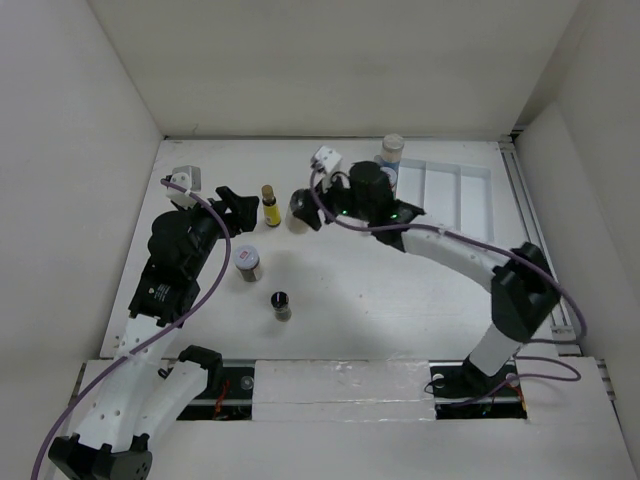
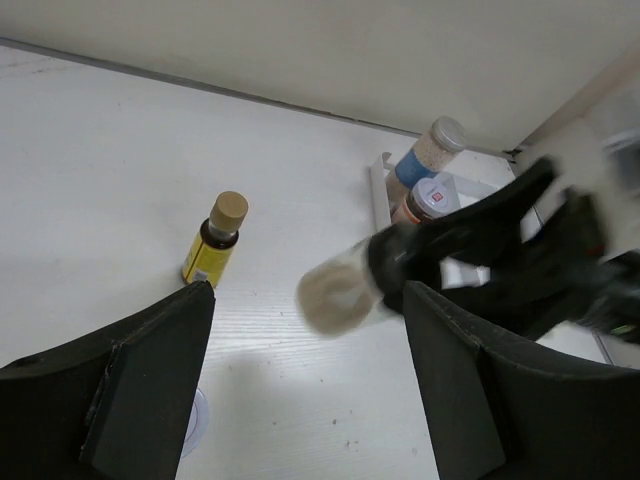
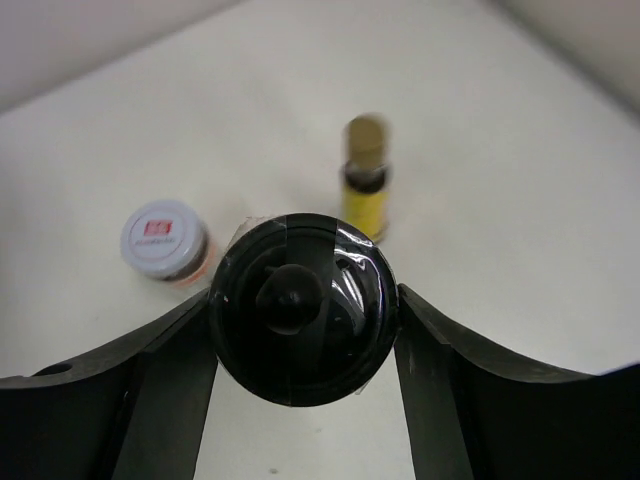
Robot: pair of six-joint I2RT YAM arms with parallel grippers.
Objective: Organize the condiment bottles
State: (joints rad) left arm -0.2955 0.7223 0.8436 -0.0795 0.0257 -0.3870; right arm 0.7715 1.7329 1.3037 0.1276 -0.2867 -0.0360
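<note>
Left claw point(image 1: 238, 208): found wide open, nothing held between its fingers. It is positioned just beside the slim yellow bottle point(image 1: 270, 205), which stands upright on the desk point(image 1: 350, 290) toward the back.

Right claw point(image 1: 305, 213): found closed on the cream-filled bottle point(image 3: 298, 308). The black cap is turned toward the wrist camera, and the cream end is seen blurred in the left wrist view. The bottle is held on the other side of the yellow bottle, just beside it.

The silver-lidded jar point(image 1: 248, 263) is noted upright nearer the arms, with the small black-capped bottle point(image 1: 281, 305) near it and closer still to the bases.

The blue-banded bottle point(image 1: 392, 150) is recorded at the back wall, by the left end of the white tray point(image 1: 470, 195). A second jar with a red-labelled lid point(image 2: 432, 197) is seen just in front of it.
</note>
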